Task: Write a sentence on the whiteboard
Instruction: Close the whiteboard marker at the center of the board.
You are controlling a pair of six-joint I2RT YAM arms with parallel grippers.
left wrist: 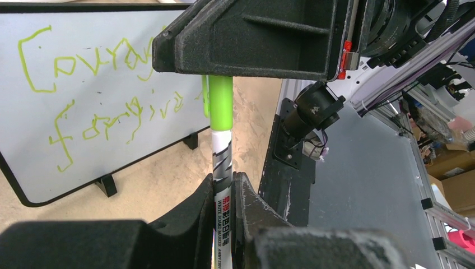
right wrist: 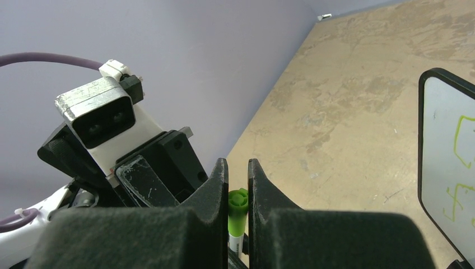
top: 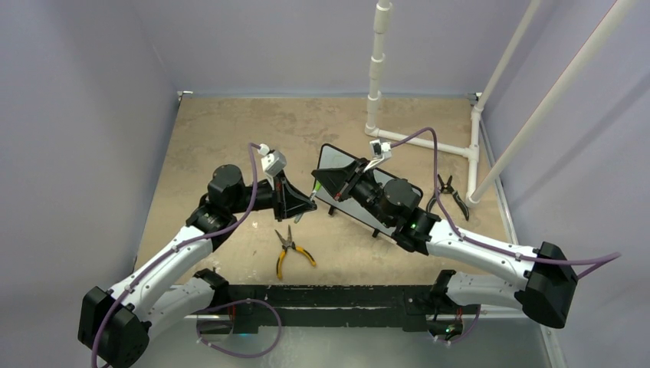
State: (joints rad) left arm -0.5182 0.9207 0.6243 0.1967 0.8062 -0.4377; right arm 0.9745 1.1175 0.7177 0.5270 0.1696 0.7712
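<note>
The whiteboard [left wrist: 117, 143] stands on two black feet, and the sentence [left wrist: 95, 64] is on it in two rows of green scrawl. In the top view the board [top: 335, 160] is partly hidden behind my right arm. My left gripper [left wrist: 224, 196] is shut on the white barrel of a whiteboard marker [left wrist: 222, 162]. My right gripper [right wrist: 237, 168] is shut on the marker's green cap [right wrist: 237, 208], which also shows in the left wrist view [left wrist: 220, 103]. The two grippers meet in front of the board's left end, with the left gripper [top: 305, 203] just below the right gripper [top: 316, 185].
Yellow-handled pliers [top: 290, 249] lie on the tan table in front of the grippers. Black pliers [top: 452, 195] lie at the right by a white PVC pipe frame [top: 375, 77]. The board's edge shows in the right wrist view [right wrist: 442, 168].
</note>
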